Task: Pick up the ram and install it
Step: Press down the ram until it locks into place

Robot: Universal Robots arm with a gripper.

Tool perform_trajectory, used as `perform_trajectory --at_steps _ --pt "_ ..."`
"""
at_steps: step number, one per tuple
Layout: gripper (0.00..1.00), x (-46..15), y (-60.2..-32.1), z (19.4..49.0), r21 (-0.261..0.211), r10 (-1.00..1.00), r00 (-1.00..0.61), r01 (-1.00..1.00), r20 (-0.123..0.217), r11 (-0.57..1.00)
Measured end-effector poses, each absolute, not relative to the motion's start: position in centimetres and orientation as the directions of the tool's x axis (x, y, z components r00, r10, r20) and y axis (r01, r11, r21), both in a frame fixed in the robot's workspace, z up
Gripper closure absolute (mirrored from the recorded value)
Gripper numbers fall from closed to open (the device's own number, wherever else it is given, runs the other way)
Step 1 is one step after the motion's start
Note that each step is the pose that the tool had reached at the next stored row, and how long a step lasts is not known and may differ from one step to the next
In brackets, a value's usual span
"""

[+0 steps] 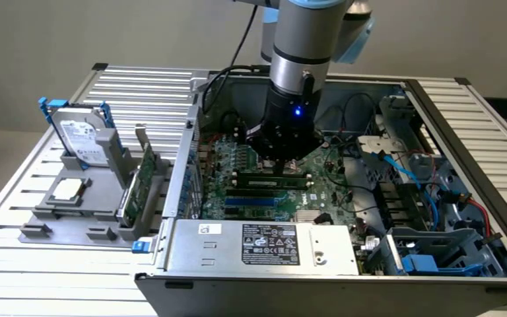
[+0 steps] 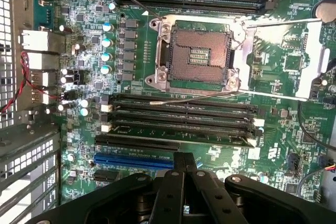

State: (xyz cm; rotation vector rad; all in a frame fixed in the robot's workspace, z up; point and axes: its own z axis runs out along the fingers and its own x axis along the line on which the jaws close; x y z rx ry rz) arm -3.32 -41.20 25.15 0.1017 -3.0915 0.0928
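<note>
**Ram in a memory slot; gripper empty over the board**

The gripper [image 1: 282, 158] hangs inside the computer case [image 1: 263, 247], low over the motherboard [image 2: 220, 3], with its fingers [image 2: 181, 167] pressed together and nothing between them. In the wrist view the fingertips sit above the memory slots [image 2: 178, 119] and the blue slot [image 2: 134, 161], without touching either.

A green ram stick stands in one of the memory slots near the blue slot; the others look empty: dark open grooves with their end latches showing. The processor socket [image 2: 197, 56] beside them is bare as well.

Another green board stands on edge in the grey holder [image 1: 68, 218], outside the case against its side wall, near the hard drive [image 1: 84, 135]. From this angle it is hard to say for certain what this green board is.

Judgement: the ram has been picked up and placed in its slot, so at most pressing it home remains.
</note>
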Motion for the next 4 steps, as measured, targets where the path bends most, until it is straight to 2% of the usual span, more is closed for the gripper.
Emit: perform_trajectory --at_steps 4 --pt "0.89 -3.26 -41.25 25.15 -0.057 -0.063 -0.997 -0.066 0.049 0.996"
